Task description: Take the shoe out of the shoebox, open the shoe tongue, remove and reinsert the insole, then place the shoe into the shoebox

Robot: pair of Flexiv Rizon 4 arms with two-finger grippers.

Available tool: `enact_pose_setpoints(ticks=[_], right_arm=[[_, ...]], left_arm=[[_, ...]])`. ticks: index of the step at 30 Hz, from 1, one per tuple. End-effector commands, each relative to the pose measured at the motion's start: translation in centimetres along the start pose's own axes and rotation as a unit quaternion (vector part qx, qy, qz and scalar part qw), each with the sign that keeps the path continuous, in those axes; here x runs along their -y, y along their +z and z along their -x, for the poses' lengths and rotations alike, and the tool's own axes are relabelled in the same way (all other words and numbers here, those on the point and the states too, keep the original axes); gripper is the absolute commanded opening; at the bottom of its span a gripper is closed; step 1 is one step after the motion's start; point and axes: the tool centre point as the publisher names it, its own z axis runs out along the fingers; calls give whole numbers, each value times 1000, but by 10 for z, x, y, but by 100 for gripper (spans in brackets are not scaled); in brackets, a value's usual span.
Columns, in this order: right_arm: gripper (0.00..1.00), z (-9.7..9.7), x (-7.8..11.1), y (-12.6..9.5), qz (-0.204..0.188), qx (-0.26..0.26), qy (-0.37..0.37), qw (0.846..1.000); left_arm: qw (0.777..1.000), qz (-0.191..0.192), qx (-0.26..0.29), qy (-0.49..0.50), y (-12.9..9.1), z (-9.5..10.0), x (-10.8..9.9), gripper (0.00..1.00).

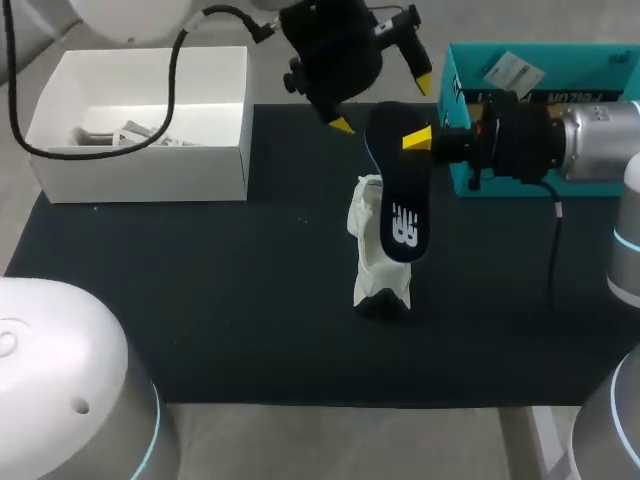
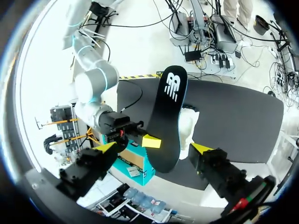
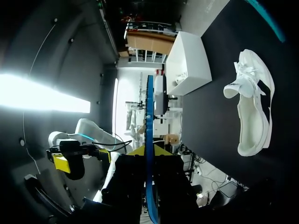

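Observation:
A white shoe (image 1: pixel 378 262) lies on the black mat (image 1: pixel 200 300) at the middle. Above it hangs the dark insole (image 1: pixel 400 195), and my right gripper (image 1: pixel 418 138) is shut on one edge of it near the upper end. In the right wrist view the insole (image 3: pixel 149 121) shows edge-on between that gripper's yellow tips (image 3: pixel 149 150), with the shoe (image 3: pixel 252 112) off to the side. My left gripper (image 1: pixel 383 103) stands open above the insole's upper end. In the left wrist view the insole (image 2: pixel 168 116) lies beyond its spread fingers (image 2: pixel 202 148) without touching them.
An open white box (image 1: pixel 140 170) holding paper stands at the mat's back left. A teal shoebox (image 1: pixel 540 60) sits at the back right, behind my right arm (image 1: pixel 590 140). A cable (image 1: pixel 553 250) hangs from that arm over the mat.

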Motion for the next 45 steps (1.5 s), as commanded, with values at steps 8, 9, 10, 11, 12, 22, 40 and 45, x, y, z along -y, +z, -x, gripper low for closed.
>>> enact_pose_setpoints(ticks=[8,9,10,11,12,22,40,45], right_arm=[[0,-6,2,-4,14,-17,7,1000],[0,-7,2,-4,15,-21,8,1000],[0,-9,1,-5,15,-25,9,1000],[0,-10,1,-5,16,-28,9,999],[0,-11,0,-5,16,-34,11,999],[0,-27,-5,-4,10,-55,13,998],[0,-39,-2,-6,12,-62,13,998],[0,-36,0,-4,2,-37,8,999]], left_arm=[[917,-64,393,9,-7,-27,-10,100],[917,-69,393,16,-5,-28,-7,100],[914,-71,399,17,-2,-29,-4,100],[909,-76,409,18,1,-30,-1,100],[906,-78,415,16,4,-31,2,100],[869,-71,490,-8,26,-35,-1,100],[843,-58,535,-5,51,-22,-13,64],[859,-82,505,17,57,-24,-9,59]])
